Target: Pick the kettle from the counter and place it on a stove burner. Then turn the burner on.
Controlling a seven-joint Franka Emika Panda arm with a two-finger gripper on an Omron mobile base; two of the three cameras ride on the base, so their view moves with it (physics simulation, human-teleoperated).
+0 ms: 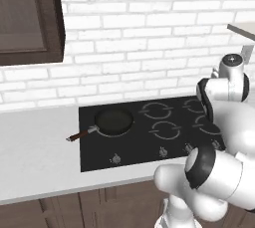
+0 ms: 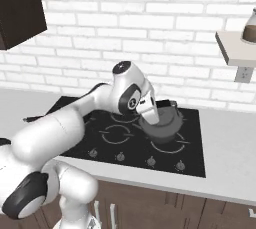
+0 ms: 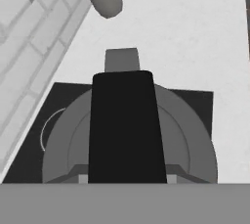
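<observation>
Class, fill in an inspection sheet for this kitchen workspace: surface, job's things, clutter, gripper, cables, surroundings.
Surface: pale counter over dark cabinets, with a black stove set into it.
Job's things: grey kettle over the stove's right burners; whether it rests on the glass cannot be told. Knobs along the front edge.
Clutter: frying pan on the left burner, handle over the counter.
Gripper: gripper shut on the kettle's black handle.
Cables: nothing seen.
Surroundings: white brick wall, wall cabinet, shelf with a jar.
</observation>
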